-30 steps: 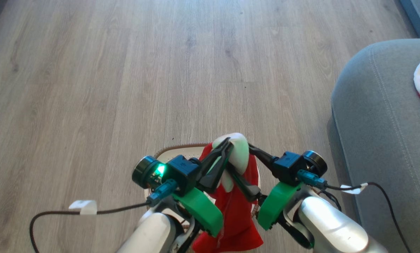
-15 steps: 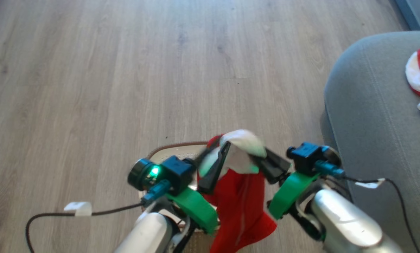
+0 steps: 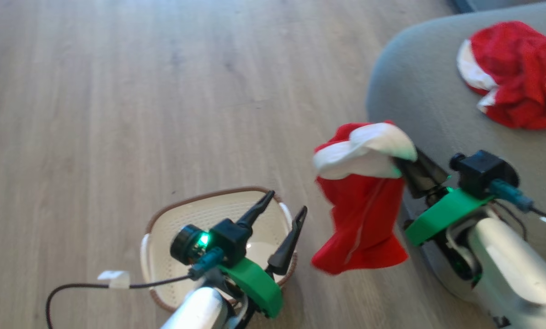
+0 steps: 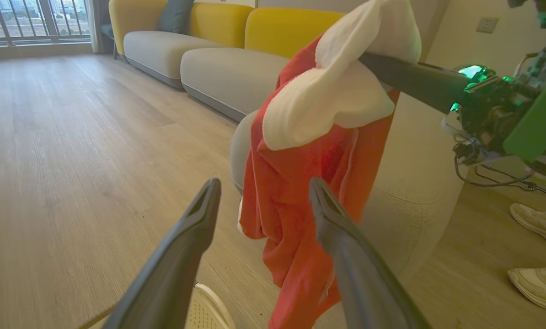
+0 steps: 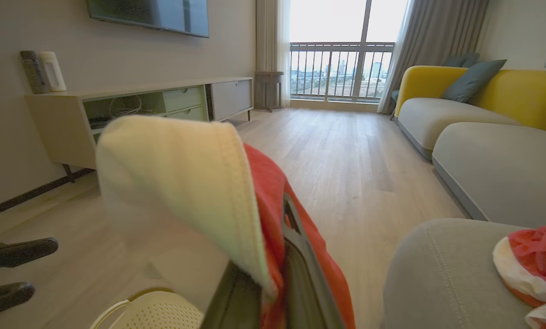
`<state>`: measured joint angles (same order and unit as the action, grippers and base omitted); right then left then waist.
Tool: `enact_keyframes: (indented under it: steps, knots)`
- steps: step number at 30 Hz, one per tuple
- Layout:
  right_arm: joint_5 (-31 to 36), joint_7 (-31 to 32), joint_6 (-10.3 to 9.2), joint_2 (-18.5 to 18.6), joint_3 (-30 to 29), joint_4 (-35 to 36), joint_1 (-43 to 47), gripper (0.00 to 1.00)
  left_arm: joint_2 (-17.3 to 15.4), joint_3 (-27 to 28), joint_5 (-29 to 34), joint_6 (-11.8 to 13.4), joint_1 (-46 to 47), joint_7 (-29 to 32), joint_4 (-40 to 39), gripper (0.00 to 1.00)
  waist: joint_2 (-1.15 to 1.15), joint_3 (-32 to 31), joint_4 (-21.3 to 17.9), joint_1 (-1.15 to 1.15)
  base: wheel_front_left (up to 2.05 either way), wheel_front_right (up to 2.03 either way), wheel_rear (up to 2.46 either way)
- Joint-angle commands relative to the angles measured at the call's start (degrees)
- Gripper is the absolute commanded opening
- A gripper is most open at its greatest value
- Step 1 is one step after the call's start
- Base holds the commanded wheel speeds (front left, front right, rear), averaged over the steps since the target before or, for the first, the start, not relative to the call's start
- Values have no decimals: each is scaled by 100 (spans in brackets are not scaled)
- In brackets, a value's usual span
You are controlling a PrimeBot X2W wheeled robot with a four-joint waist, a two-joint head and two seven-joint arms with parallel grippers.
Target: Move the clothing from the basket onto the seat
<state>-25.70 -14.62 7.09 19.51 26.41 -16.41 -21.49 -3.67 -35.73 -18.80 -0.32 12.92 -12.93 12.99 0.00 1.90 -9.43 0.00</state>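
The left hand [image 3: 286, 203] hovers over the basket [image 3: 150, 256], fingers spread, holding nothing. The right hand [image 3: 398, 162] is clamped on a red garment [image 3: 360, 219] hanging above open floor [image 3: 117, 91], beside the rounded edge of the seat [image 3: 419, 91], where another garment [image 3: 511, 68] lies.

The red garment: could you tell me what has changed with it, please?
The left gripper let go of the red garment and stands open over the basket. The right gripper shut on it and carries it toward the seat. The basket stays on the floor, the other garment on the seat.
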Motion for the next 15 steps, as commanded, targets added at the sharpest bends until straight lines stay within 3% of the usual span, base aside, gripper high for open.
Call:
enact_keyframes:
  steps: [1, 9, 15]
  knots:
    - [44, -38, 40, 106, -63, 226, -21, 0, 44, 105, -14, 12, 276, -89, -138, 100, 0, 24, -284, 0, 0, 0, 0]
    - [90, -38, 40, 206, -470, 483, 191, 0, 75, -289, -121, 23, 438, -181, 51, 100, 0, 210, -906, 0, 0, 0, 0]
    - [122, -38, 40, 181, -737, 597, 381, 0, 78, -475, -256, 117, 564, -201, 75, 100, 0, 291, -1116, 0, 0, 0, 0]
